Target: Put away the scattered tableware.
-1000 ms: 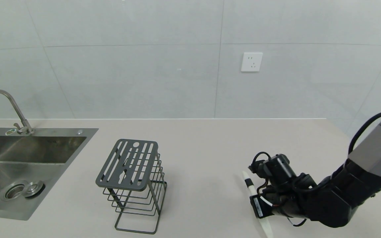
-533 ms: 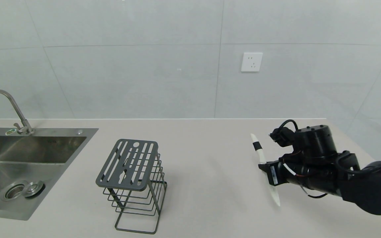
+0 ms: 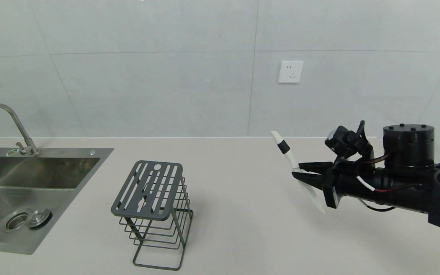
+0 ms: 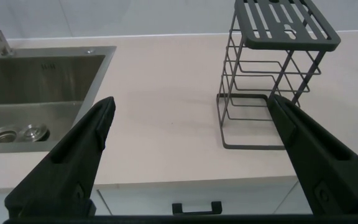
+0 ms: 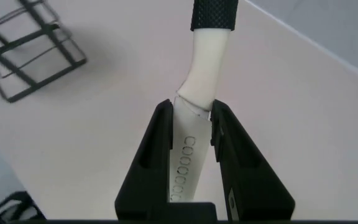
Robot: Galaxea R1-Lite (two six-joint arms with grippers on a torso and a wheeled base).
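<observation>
One white knife (image 3: 289, 157), one wire rack (image 3: 152, 191), one sink (image 3: 52, 151) with one tap (image 3: 10, 118). The right arm lies level above the bench's (image 3: 235, 214) right side, pointing left. The right jaws are clamped on the knife (image 5: 204, 68) where blade meets handle, holding it in the air well right of the rack with the handle slanting up and far-left. The left jaws stand wide apart.

Wide gap over the counter (image 3: 243, 214) between the wire rack (image 3: 149, 191) and the right gripper (image 3: 297, 170); sink (image 3: 33, 177) farther left.
</observation>
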